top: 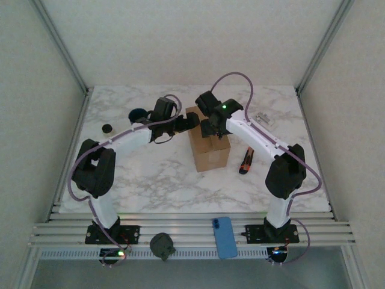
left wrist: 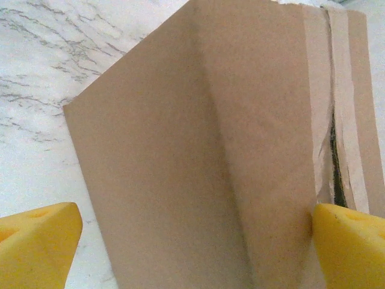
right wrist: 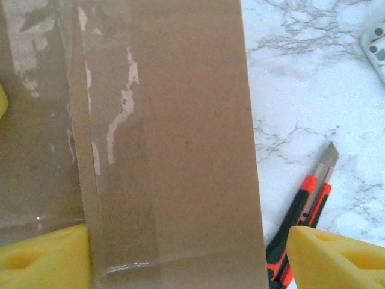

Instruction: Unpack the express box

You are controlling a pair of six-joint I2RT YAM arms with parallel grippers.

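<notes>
Orange-and-black utility knife [top: 246, 161], blade out, on marble table [top: 156, 180]. Dark blue mug [top: 138, 114] and small dark round pot [top: 107, 128], far left. Small white item [top: 263, 118], far right. Blue phone [top: 224, 237] and dark round object [top: 162, 245] on front rail [top: 186, 229].

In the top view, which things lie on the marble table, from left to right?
Small black round pot, dark blue mug, brown cardboard express box, orange and black utility knife, small white flat object.
</notes>
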